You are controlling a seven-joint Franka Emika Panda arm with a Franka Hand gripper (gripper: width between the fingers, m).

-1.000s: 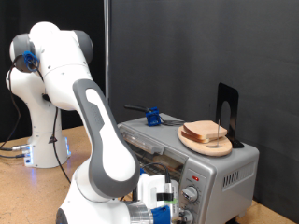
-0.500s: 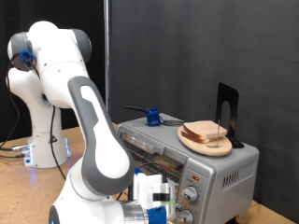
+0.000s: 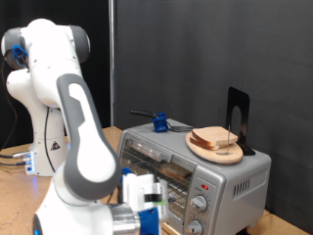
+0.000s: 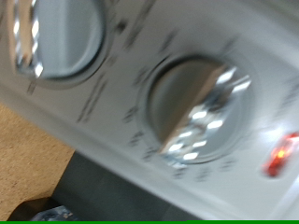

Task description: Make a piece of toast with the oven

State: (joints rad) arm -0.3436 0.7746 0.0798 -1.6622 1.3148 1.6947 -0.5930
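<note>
Where the arm ends at the exterior view's bottom, the gripper [image 3: 149, 203] sits before the oven [image 3: 220, 181] front, just beside its knobs; whether its fingers are spread or closed cannot be told. The wrist view shows a blurred round knob [image 4: 193, 109] and a red light [image 4: 281, 154] close up. Two slices of toast [image 3: 217, 139] lie on a wooden plate [image 3: 207, 154] atop the oven, above the gripper.

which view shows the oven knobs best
The wrist view: two round silver knobs fill the frame, blurred, with the red light lit beside them. The exterior view shows the knobs only as small discs on the front of the oven, near the robot's hand; the jaws themselves aren't visible.
</note>
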